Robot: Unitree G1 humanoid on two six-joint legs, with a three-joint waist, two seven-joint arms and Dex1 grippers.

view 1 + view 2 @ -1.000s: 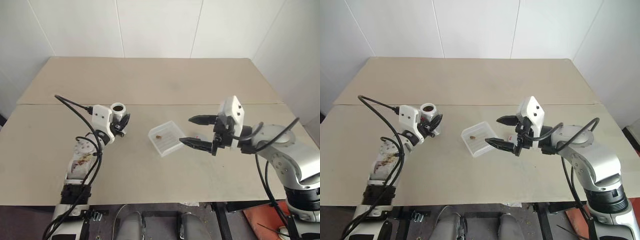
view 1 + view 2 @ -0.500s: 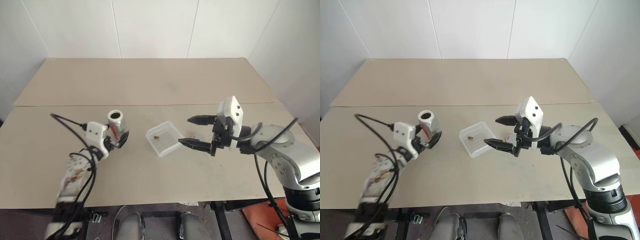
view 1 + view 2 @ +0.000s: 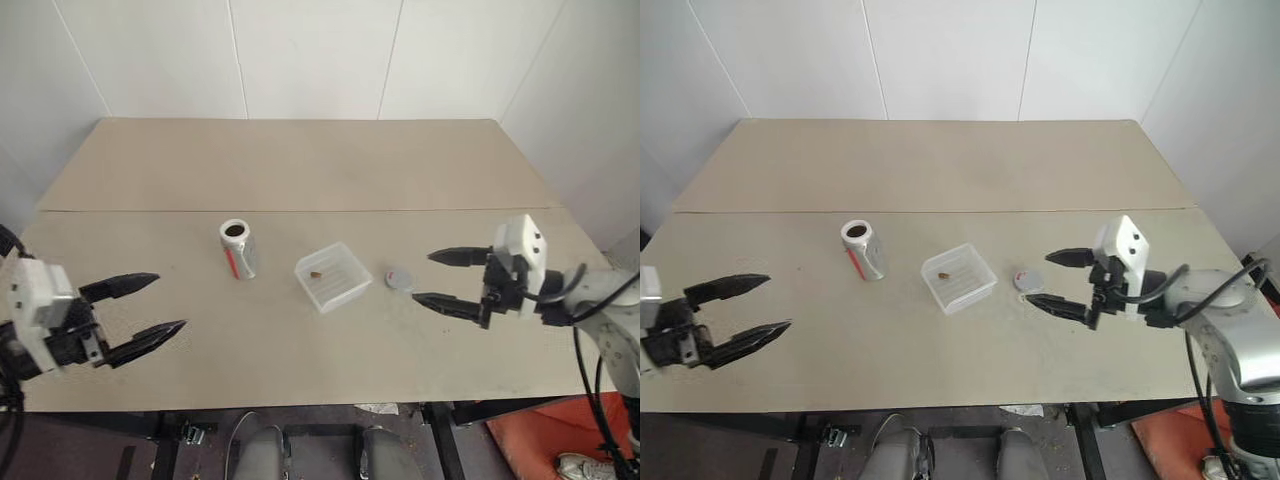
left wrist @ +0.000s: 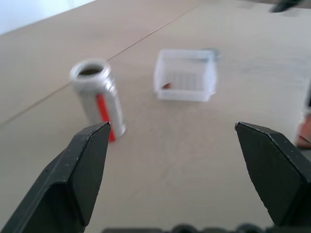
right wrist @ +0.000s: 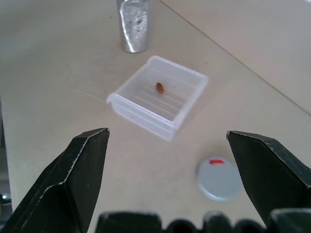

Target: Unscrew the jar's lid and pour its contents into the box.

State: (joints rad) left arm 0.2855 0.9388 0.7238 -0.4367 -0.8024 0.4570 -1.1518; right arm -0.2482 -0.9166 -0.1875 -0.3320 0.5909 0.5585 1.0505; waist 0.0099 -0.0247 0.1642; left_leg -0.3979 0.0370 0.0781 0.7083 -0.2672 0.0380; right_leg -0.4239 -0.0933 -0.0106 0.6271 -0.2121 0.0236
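The silvery jar (image 3: 238, 248) with a red and white label stands upright and uncapped on the table, left of the box (image 3: 333, 277). A small brown piece, the contents (image 3: 316, 274), lies inside the box. The grey lid (image 3: 399, 279) lies flat on the table just right of the box. My left gripper (image 3: 140, 315) is open and empty near the table's front left edge, well clear of the jar. My right gripper (image 3: 440, 278) is open and empty, right of the lid. The right wrist view shows the box (image 5: 159, 95), contents (image 5: 159, 87) and lid (image 5: 219, 178).
The beige table (image 3: 300, 160) has a seam running across it behind the jar. White walls stand behind the table. The jar (image 4: 98, 99) and box (image 4: 185, 74) show ahead of my left fingers in the left wrist view.
My left gripper let go of the jar, opened wide and drew back toward the front left edge. The jar stays standing. My right gripper moved right, away from the box.
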